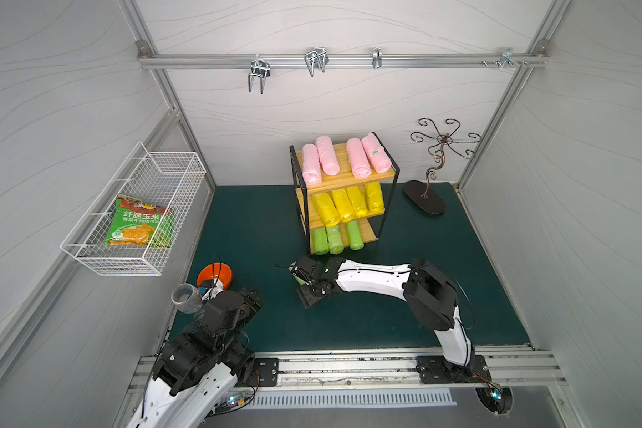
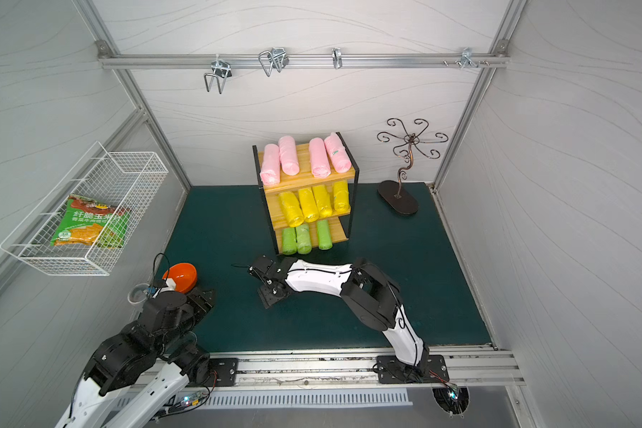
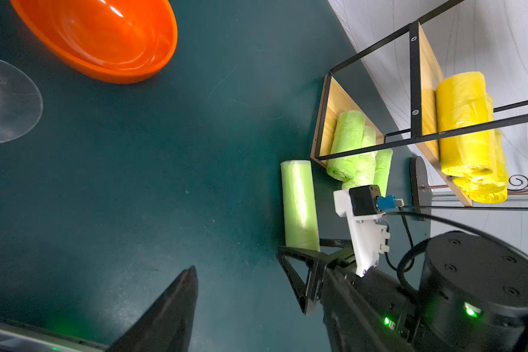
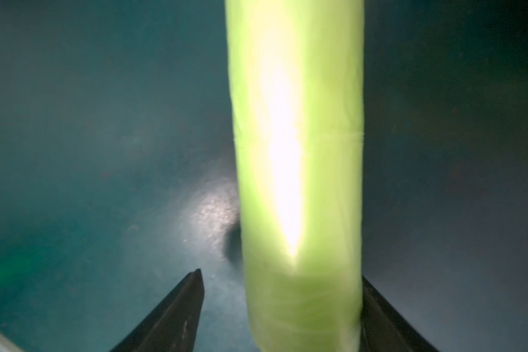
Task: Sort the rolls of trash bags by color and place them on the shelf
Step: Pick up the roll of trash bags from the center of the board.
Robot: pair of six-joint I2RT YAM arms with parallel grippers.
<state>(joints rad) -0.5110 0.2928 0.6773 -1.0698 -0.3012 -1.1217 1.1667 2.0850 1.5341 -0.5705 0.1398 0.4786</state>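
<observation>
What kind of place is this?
Probably a robot test cell, not a home: aluminium-profile frame, two arms bolted to a rail, staged props like the shelf and wire basket.

The green roll [image 4: 296, 152] looks blurry in my right wrist view. A white glare washes it out, and it runs off the top and bottom edges. In both top views the right gripper [image 1: 298, 278] covers nearly all of it. The left gripper [image 1: 252, 298] is tucked under its own arm. My left wrist view shows both fingers, standing well apart. There the glass [image 3: 6, 100] and the orange bowl [image 3: 98, 36] are cut off by the edges. The label [image 1: 377, 151] on 1 pink roll [image 1: 380, 163] is too small to read.
</observation>
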